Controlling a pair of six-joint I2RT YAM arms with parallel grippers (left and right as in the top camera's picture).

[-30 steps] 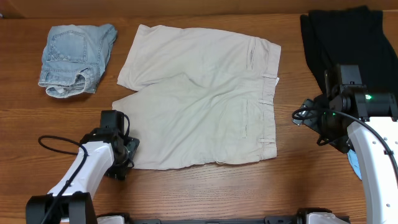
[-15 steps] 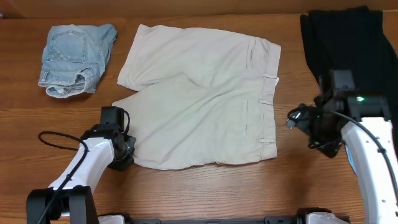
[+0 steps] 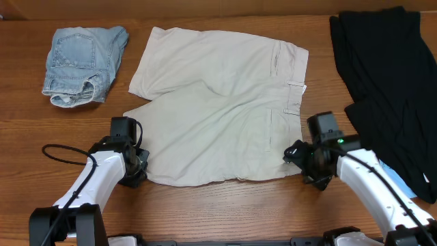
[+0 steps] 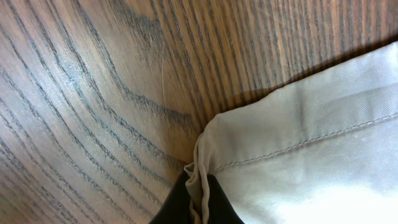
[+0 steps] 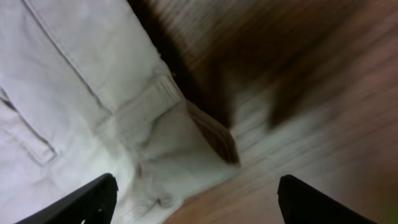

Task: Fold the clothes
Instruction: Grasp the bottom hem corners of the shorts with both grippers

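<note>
Right gripper (image 5: 196, 202) has swung in from the right edge of the table, where it hung over the black garment a second ago, and now sits at the near waistband corner of the cream shorts (image 3: 218, 116). Its two dark fingers (image 5: 81, 202) stand wide apart, released, on either side of that corner and holding nothing; a belt loop (image 5: 146, 106) lies just ahead of them. The wrist picture is blurred, so I cannot tell whether the fingers touch the wood. Left gripper (image 4: 199, 199) has barely moved and is clenched on the near hem corner of the same shorts, with a small pucker of cloth pinched between its tips. With one hand at each near corner, the arms look set to lift the near edge together and fold it toward the far edge. The cream shorts lie flat in the middle of the table (image 3: 225, 212), with the waistband toward the right edge and the legs toward the left. Pale denim shorts (image 3: 82, 65) sit bunched at the far left corner. The black garment (image 3: 382, 75) runs from the far right corner down the right edge. No brand, label or writing can be read anywhere.
</note>
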